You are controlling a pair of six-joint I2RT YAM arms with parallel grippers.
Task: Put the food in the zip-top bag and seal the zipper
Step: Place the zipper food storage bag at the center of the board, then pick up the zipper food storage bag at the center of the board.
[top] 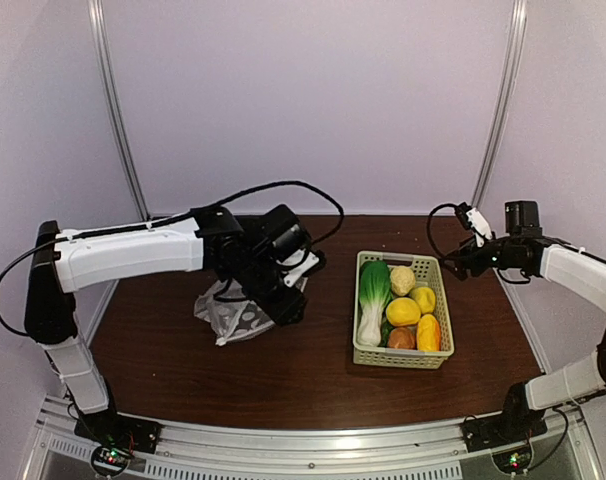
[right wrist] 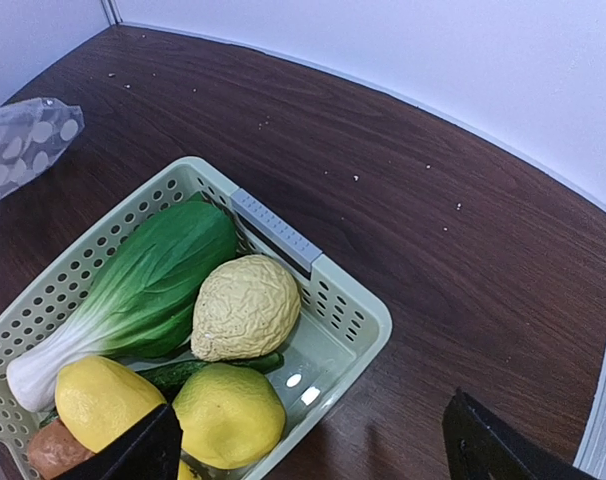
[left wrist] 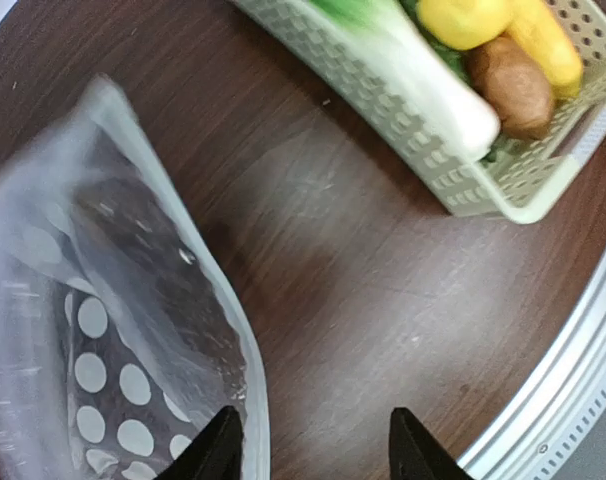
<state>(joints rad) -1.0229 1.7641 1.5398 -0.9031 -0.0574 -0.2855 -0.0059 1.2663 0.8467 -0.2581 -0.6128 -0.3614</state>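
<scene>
The zip-top bag [top: 233, 315], clear with white dots, lies crumpled on the brown table left of centre. My left gripper [top: 283, 292] hovers at its right edge. In the left wrist view this gripper [left wrist: 318, 452] is open. The bag [left wrist: 113, 330] and its thick clear edge strip, the zipper [left wrist: 245, 380], lie by the left finger, and bare table shows between the jaws. The food sits in a pale green basket [top: 401, 360]: a leafy green vegetable [right wrist: 153, 270], a wrinkled pale yellow fruit [right wrist: 245, 305], lemons [right wrist: 228, 415], a cucumber [right wrist: 173, 372] and a brown piece [left wrist: 513, 90]. My right gripper [right wrist: 313, 450] is open above the basket's corner.
The table's metal front rail [left wrist: 573, 390] runs near the left gripper. White walls close the back and sides [top: 313, 100]. The basket [right wrist: 358, 312] stands right of centre, with bare wood between it and the bag.
</scene>
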